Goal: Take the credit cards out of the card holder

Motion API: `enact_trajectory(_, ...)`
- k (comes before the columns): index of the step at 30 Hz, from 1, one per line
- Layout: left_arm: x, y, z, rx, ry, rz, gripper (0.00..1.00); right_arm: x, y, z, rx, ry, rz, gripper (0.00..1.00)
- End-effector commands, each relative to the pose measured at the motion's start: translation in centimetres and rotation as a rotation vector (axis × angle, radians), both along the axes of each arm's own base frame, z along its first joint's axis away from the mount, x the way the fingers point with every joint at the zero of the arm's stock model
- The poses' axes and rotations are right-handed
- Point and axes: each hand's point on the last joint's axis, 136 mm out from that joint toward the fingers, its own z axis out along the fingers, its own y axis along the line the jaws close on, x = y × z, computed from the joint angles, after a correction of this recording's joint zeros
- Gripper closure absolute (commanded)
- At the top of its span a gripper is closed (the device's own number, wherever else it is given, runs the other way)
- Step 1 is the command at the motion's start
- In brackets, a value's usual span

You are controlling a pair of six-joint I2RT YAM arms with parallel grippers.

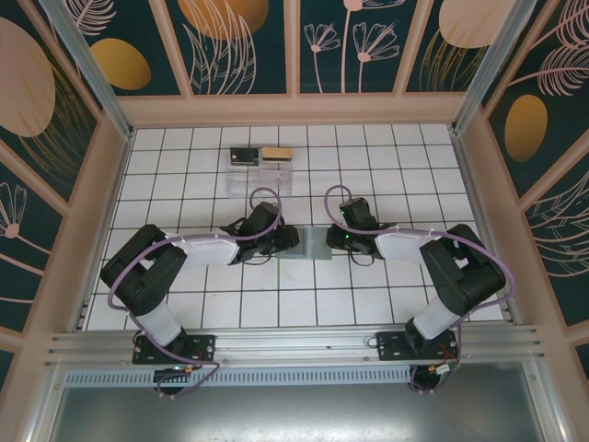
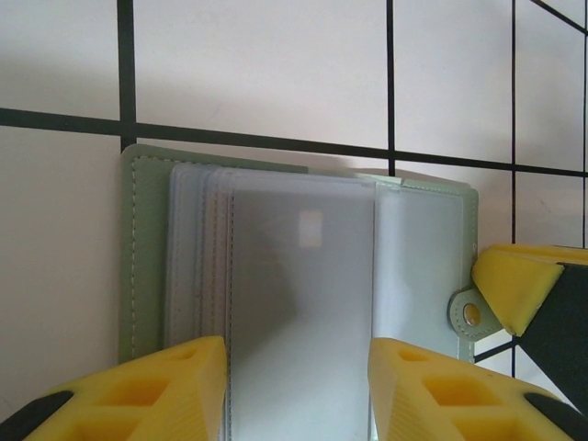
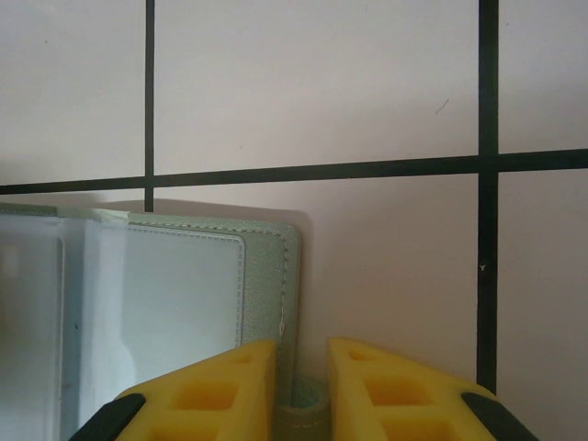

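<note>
The card holder (image 1: pixel 308 245) lies open on the tiles between both grippers, grey-green (image 2: pixel 138 257) with frosted plastic sleeves. One sleeve (image 2: pixel 303 294) lies below my left gripper's (image 2: pixel 297 390) part-open yellow fingers, with nothing between them. My right gripper (image 3: pixel 302 386) is closed narrowly on the holder's snap tab (image 3: pixel 303 418) at the holder's right edge (image 3: pixel 266 266). One of its fingers (image 2: pixel 519 280) shows beside the tab (image 2: pixel 471 314) in the left wrist view. A tan-gold credit card (image 1: pixel 276 154) lies at the clear box. I cannot make out cards through the frosted sleeves.
A clear plastic box (image 1: pixel 260 180) stands behind the holder toward the far wall, with a dark flat item (image 1: pixel 244 155) beside the tan card. Wooden walls ring the tiled floor. Both arms (image 1: pixel 198 249) (image 1: pixel 405 244) reach inward from the near rail.
</note>
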Motion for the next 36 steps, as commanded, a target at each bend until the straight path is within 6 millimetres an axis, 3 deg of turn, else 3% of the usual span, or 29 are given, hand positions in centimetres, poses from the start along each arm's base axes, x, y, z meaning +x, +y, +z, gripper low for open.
enact_trajectory(1,-0.9,-0.2,-0.8,-0.001,0.032,-0.022,0.53,-0.7,0.2,-0.9,0.004,0.034,0.02,0.76)
enact_trajectory(4,-1.0,-0.7,-1.5,-0.003,0.056,-0.044,0.52,-0.7,0.3,-1.0,0.006,0.034,0.023,0.76)
enact_trajectory(13,-1.3,-3.3,0.2,-0.056,0.029,-0.124,0.48,-0.7,0.4,-1.1,0.008,0.039,0.023,0.76)
enact_trajectory(20,-1.3,-4.0,0.2,-0.072,0.035,-0.14,0.48,-0.7,0.4,-1.1,0.008,0.04,0.023,0.76)
enact_trajectory(29,-0.6,-4.3,2.7,-0.062,-0.028,-0.142,0.43,-0.7,0.2,-0.9,0.007,0.034,0.016,0.76)
enact_trajectory(36,-0.9,-7.8,5.0,-0.225,-0.039,-0.223,0.46,-0.6,-0.4,0.0,0.013,0.005,-0.012,0.76)
